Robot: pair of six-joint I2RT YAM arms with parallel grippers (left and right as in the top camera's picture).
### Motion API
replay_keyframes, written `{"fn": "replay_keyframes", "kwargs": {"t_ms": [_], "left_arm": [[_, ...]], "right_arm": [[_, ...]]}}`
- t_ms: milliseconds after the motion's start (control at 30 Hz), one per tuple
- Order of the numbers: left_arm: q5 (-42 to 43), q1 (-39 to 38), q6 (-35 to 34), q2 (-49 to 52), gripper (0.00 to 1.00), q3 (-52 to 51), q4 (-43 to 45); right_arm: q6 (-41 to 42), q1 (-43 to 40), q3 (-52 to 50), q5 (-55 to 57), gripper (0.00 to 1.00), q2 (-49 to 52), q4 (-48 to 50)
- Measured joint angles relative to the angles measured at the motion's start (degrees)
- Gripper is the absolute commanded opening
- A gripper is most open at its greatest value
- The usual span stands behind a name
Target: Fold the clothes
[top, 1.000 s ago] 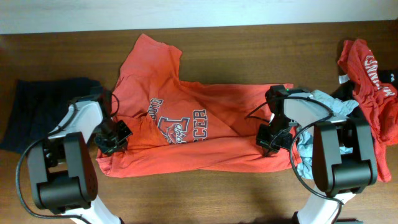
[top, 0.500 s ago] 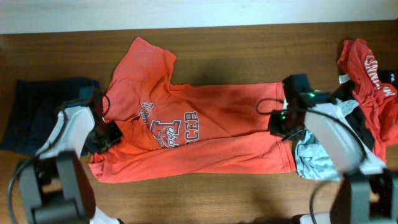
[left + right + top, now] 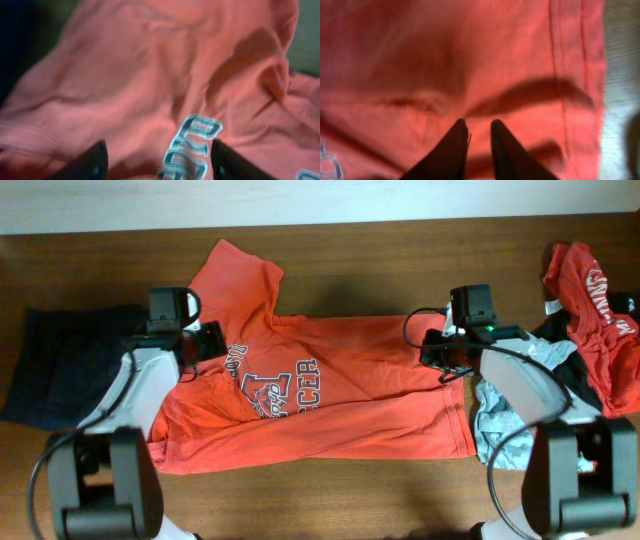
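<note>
Dark wooden table point(image 3: 400, 260) under spread orange-red T-shirt point(image 3: 350, 410), pale wall strip point(image 3: 300, 200) behind

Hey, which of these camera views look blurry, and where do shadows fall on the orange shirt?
Overhead view: fairly sharp and evenly lit, the orange T-shirt with its print partly readable. Left wrist view: soft and smeared, the left gripper only dark shapes at the bottom edge. Right wrist view: also blurred, with a dark curved shadow across the cloth just beyond the right gripper.
</note>
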Motion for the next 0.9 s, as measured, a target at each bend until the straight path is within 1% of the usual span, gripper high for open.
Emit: {"fn": "replay_keyframes", "kwargs": {"t_ms": [33,133,200,267,400,467,533,600,667,733,833,900], "left_arm": [[0.7,-0.4,1.7,2.3,0.57,0.0,3.1],[1.7,-0.7,3.7,6.6,0.51,0.0,8.3],[1.9,-0.7,4.2,9.1,0.46,0.0,9.3],[2.0,-0.7,4.9,11.6,0.44,0.1,9.6],[2.0,-0.7,5.4,12.2,0.43,0.7,9.2],[2.0,-0.7,5.4,12.3,0.43,1.0,8.9],[2.0,-0.7,5.4,12.4,0.43,1.1,8.8],[2.0,-0.7,5.4,12.4,0.44,1.1,8.8],[2.0,-0.6,5.4,12.4,0.43,1.1,8.8],[2.0,-0.6,5.4,12.4,0.43,1.1,8.7],[2.0,-0.6,5.6,12.4,0.44,1.2,8.7],[2.1,-0.6,5.6,12.4,0.44,1.2,8.6]], "right_arm": [[-0.1,0.0,0.0,-0.3,0.12,1.8,1.7],[-0.3,0.0,0.0,-0.7,0.10,5.4,6.6],[-0.3,0.0,0.0,-0.8,0.09,7.7,8.8],[-0.3,0.0,0.0,-0.5,0.08,10.1,10.3],[-0.2,-0.2,0.0,2.5,0.07,11.2,11.5],[0.2,-0.3,0.1,5.3,0.04,11.2,11.6],[1.0,-2.1,0.4,9.2,0.04,11.4,11.8],[1.6,-4.3,0.6,10.4,0.04,11.5,11.7],[1.6,-7.6,0.8,10.3,0.04,11.6,11.8],[-0.1,-9.4,1.2,9.3,0.04,11.8,11.3],[-2.3,-10.2,2.1,7.6,0.05,11.8,9.9],[-3.2,-10.2,2.8,5.9,0.09,11.8,8.6]]}}
